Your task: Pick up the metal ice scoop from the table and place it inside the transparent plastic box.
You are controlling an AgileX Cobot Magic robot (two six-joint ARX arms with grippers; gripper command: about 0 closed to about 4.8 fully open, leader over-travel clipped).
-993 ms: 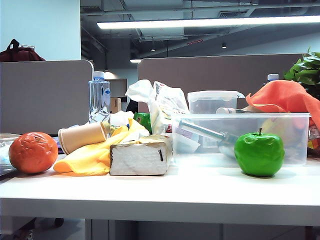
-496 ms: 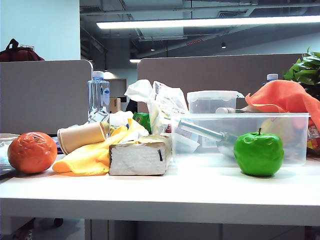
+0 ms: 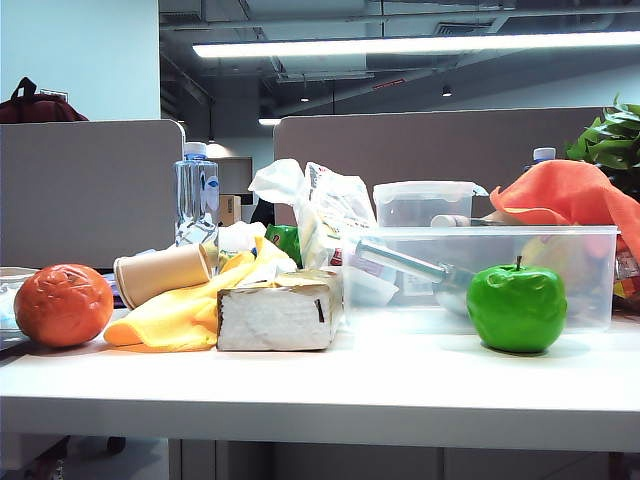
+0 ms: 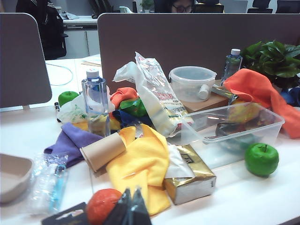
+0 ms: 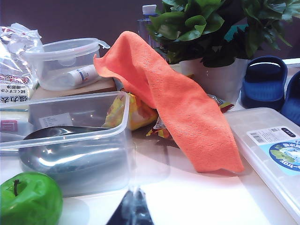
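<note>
White table, metal ice scoop handle leftward.

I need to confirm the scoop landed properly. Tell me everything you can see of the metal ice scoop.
The metal ice scoop is shiny silver steel with a deep rounded bowl and a slim tubular handle. It lies inside the transparent plastic box, its bowl low behind the green apple in the exterior view, its handle angled up toward the box's left end. No gripper touches it; both closed grippers, left and right, are well away from it.
</note>
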